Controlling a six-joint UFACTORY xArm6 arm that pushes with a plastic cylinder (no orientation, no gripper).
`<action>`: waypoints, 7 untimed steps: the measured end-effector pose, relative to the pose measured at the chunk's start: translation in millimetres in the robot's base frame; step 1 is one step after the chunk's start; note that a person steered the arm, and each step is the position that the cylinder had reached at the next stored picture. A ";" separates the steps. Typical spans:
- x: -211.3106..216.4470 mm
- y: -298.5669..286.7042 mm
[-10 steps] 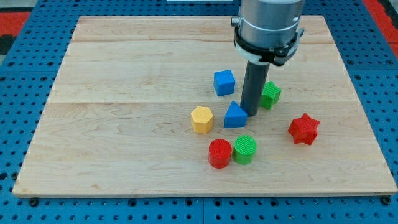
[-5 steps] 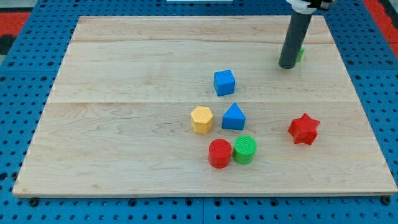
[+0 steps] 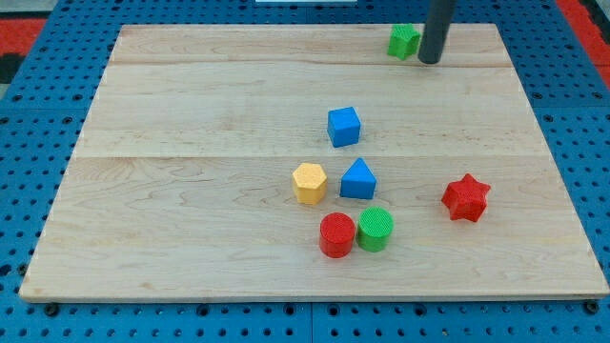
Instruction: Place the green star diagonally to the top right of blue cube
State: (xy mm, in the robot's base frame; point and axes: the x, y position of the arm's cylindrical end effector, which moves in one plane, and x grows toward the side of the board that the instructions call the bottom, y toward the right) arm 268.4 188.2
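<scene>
A pale wooden board [image 3: 191,191] lies on a blue pegboard table [image 3: 29,191], seen from above and slightly from the front. A dark rod comes down from the view's top edge, and my tip [image 3: 430,61] rests on the board near its top edge, right of centre. There are no fingers on this rod — nothing that could be open, clenched or grasping, only a blunt end. The green star [image 3: 403,41] sits just beside the rod on the view's left, touching it or nearly so; the rod does not hide its right side, but I cannot tell which. The blue cube [image 3: 344,126] stands well below the star and to its left, near the middle of the board, so the star lies up and to the right of the cube, well apart from it. Below the cube is a loose cluster — a yellow hexagon block [image 3: 310,183] with a blue triangle block [image 3: 359,179] just to its right. Lower still, a red cylinder [image 3: 336,234] and a green cylinder [image 3: 376,229] stand side by side, touching. A red star [image 3: 466,197] sits alone toward the view's right.
</scene>
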 end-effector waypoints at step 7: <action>87.7 63.3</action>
